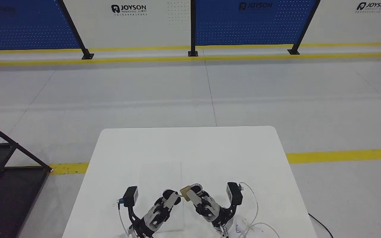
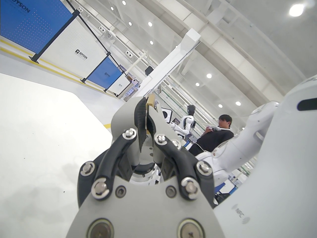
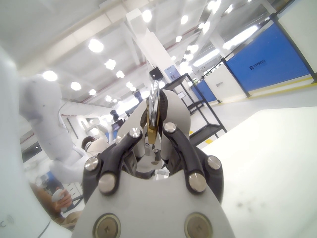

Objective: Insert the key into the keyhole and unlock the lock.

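Both grippers sit close together above the near edge of the white table (image 1: 238, 154). My right gripper (image 3: 155, 105) is shut on the padlock (image 3: 151, 125), which has a brass body between the pads and a silver shackle (image 3: 154, 91) sticking out past the fingertips. My left gripper (image 2: 146, 106) is shut on a thin key (image 2: 150, 99), whose end pokes out between the black pads. In the top view the left gripper (image 1: 172, 196) and right gripper (image 1: 196, 193) face each other, with the brass lock (image 1: 186, 192) between them. I cannot tell whether the key touches the lock.
A black rack (image 1: 18, 163) stands on the floor to the table's left. White cables (image 1: 253, 223) lie near the front right of the table. Blue and white barrier panels (image 1: 250, 21) line the far side of the floor. The table's far half is bare.
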